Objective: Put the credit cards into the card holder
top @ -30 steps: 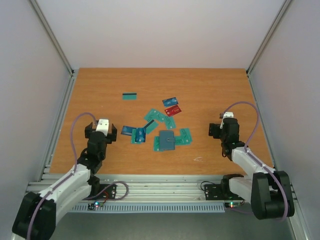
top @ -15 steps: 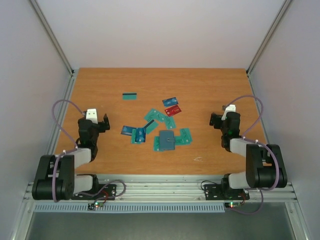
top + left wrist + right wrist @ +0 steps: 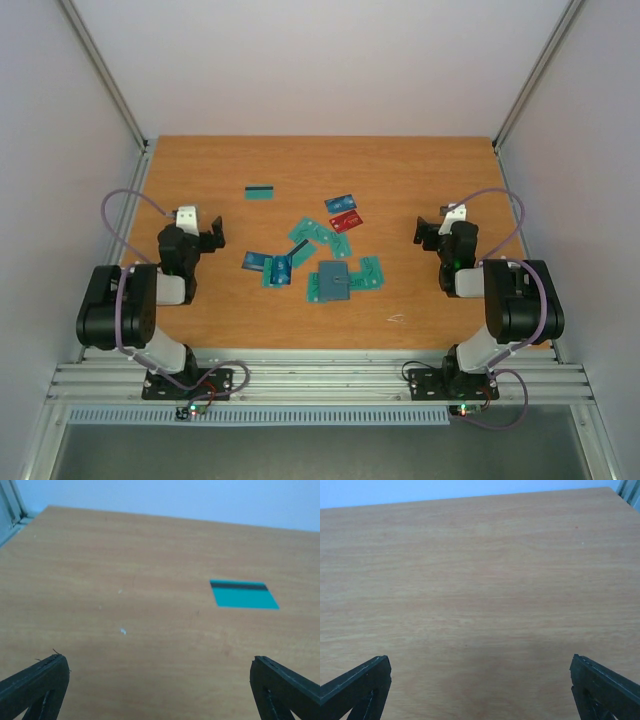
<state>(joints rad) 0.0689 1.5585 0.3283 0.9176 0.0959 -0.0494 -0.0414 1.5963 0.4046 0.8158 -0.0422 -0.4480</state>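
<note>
Credit cards [image 3: 307,232] crowd the table [image 3: 430,170] centre; flanks lie open

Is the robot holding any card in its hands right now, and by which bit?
No, nothing is held. The left hand and the right hand are both open and empty. The credit cards lie on the table.

Wooden table [image 3: 420,170]: scattered credit cards [image 3: 260,192], card holder [image 3: 335,281]
</note>
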